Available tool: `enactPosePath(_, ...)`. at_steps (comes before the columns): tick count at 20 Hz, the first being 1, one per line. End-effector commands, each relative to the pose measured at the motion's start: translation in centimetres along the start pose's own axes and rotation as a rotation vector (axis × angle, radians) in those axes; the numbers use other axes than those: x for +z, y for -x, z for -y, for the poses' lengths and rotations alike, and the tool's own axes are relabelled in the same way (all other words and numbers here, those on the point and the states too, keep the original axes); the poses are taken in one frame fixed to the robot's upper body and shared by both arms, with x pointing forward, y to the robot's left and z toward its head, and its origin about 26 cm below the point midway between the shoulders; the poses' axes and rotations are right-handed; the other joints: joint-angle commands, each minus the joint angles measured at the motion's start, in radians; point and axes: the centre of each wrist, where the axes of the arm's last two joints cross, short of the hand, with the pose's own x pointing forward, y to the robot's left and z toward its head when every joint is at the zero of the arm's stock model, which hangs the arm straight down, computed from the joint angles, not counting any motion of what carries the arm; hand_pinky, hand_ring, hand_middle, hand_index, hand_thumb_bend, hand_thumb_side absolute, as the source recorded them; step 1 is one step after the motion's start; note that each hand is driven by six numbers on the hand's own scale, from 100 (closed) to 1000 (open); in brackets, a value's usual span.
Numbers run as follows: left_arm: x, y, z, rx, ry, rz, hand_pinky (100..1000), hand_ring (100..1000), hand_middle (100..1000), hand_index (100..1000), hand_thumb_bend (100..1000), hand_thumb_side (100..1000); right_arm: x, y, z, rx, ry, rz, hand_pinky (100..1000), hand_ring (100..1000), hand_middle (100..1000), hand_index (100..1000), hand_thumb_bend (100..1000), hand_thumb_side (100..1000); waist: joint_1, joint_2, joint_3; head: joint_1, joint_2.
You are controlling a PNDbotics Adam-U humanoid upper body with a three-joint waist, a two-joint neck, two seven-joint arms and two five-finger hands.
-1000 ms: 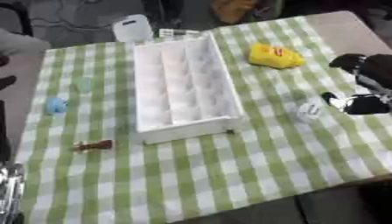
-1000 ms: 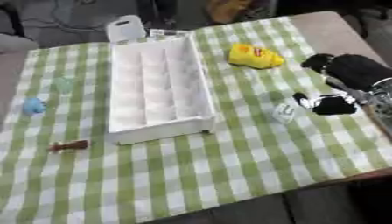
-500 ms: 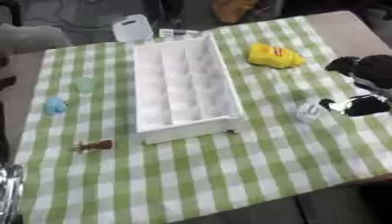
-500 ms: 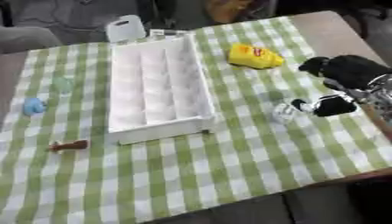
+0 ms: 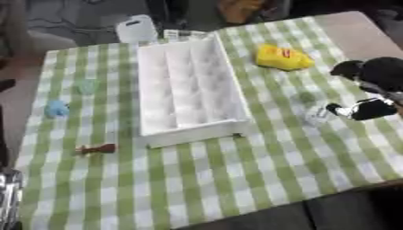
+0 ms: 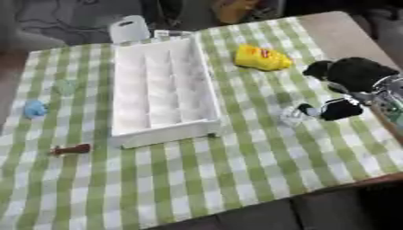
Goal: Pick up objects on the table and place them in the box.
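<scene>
Fingers (image 6: 311, 109) of the right hand (image 6: 350, 78) open near a small clear object (image 6: 292, 117) beside the box (image 6: 161, 92)

One box (image 5: 189, 90), five small objects on cloth.

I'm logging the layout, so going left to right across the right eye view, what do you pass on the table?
Blue object → brown object → white box → yellow object → small clear object → right hand.

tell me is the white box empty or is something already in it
Empty. The white box shows only bare white compartments; the yellow object, blue object and brown object all lie outside on the checked cloth.
</scene>
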Motion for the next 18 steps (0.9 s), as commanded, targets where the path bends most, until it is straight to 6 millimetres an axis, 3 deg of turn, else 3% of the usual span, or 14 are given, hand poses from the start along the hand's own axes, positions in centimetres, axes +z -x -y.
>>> enactPosePath(1,-0.5,-0.5,-0.3,-0.006,0.009,0.028,761,1000,696,737,100,872,0.1,0.9,0.9,0.036,-0.002,-0.006,596,477,877,988,422,786,0.001,0.005,0.005,-0.004,0.005)
enactPosePath(10,-0.6,-0.6,-0.2,-0.002,0.019,0.034,762,1000,696,737,100,872,-0.6,2.0,-0.1,-0.044,-0.111,0.016,579,448,819,948,385,862,-0.003,0.014,0.026,-0.016,0.005)
enactPosePath(18,-0.7,-0.7,-0.2,0.000,0.023,0.036,763,1000,696,737,100,873,-0.6,2.5,1.0,-0.070,-0.205,0.032,584,454,814,953,376,913,-0.004,0.025,0.031,-0.022,0.005)
